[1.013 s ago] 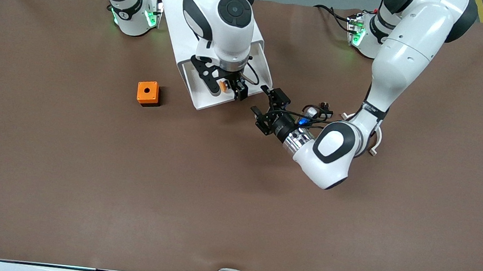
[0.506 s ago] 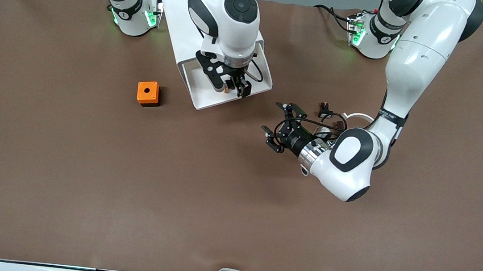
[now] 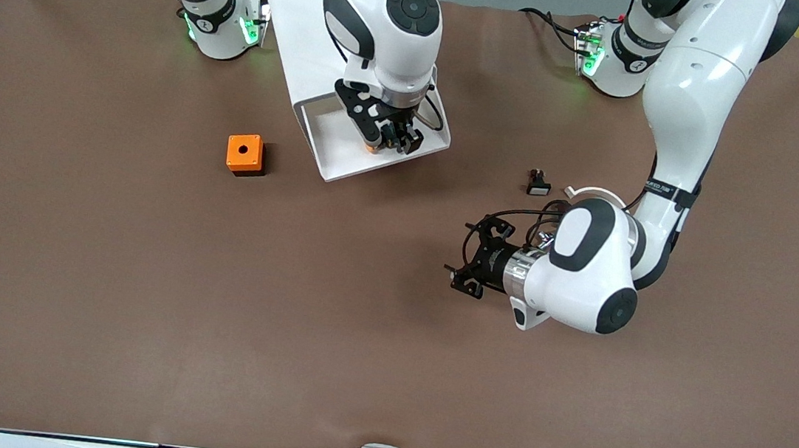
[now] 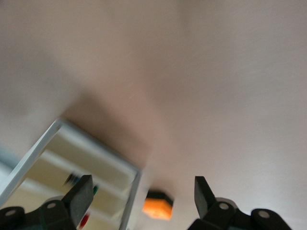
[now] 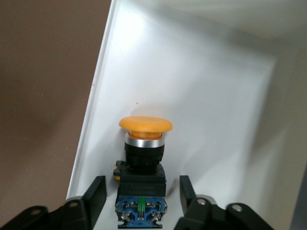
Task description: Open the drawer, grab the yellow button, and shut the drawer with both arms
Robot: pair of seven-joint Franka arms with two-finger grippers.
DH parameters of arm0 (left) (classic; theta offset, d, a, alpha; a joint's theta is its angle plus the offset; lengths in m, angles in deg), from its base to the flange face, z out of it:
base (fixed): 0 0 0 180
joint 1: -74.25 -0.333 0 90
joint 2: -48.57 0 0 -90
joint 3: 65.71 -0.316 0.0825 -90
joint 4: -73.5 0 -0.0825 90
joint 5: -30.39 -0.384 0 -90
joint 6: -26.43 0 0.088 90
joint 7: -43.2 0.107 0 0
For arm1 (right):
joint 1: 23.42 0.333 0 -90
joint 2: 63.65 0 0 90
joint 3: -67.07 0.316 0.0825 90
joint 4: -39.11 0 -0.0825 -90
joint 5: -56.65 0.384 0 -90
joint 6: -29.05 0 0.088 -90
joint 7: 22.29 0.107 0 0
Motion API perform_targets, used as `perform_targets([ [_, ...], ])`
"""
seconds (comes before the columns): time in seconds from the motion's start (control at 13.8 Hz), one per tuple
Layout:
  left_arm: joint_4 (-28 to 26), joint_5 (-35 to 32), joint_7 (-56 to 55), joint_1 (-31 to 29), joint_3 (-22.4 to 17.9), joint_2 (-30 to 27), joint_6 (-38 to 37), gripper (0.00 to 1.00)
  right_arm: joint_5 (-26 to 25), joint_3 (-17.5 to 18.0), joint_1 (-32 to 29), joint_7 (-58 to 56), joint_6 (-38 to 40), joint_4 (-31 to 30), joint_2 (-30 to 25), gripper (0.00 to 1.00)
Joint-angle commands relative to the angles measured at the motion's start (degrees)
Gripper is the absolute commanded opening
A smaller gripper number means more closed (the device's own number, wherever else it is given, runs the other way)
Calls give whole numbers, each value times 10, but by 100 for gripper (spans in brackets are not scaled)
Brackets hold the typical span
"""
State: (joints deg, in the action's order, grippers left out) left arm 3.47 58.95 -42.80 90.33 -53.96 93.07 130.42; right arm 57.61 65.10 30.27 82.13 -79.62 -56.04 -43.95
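hovering inside the pulled-out drawer [image 3: 348, 148], the right gripper [image 3: 388, 137] has its jaws spread on either side of the button [image 5: 143, 165], a finger [image 5: 95, 197] flanking the black body without visibly pressing it. the button lies on the drawer's white floor, its orange cap pointing away from the wrist and its bluish rear end nearest the jaws, close to one side wall. the left gripper [image 3: 478, 262] hangs over bare brown surface [image 3: 211, 323], well apart from the cabinet [image 3: 294, 27], jaws wide and holding nothing. an orange cube [image 3: 244, 154] sits beside the drawer toward the right arm's end, and a small black part [image 3: 537, 183] lies toward the left arm's end.
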Motion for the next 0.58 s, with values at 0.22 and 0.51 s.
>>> perform_targets([
  [0.22, -5, -118, 64, 26, -2, -19, 97, 94, 2, -8, -6, -4, 3, 17, 1, 1],
  [0.51, -5, -186, 75, 47, -2, -30, 97, 99, 24, -9, -63, -116, 74, 77, -7, 1],
])
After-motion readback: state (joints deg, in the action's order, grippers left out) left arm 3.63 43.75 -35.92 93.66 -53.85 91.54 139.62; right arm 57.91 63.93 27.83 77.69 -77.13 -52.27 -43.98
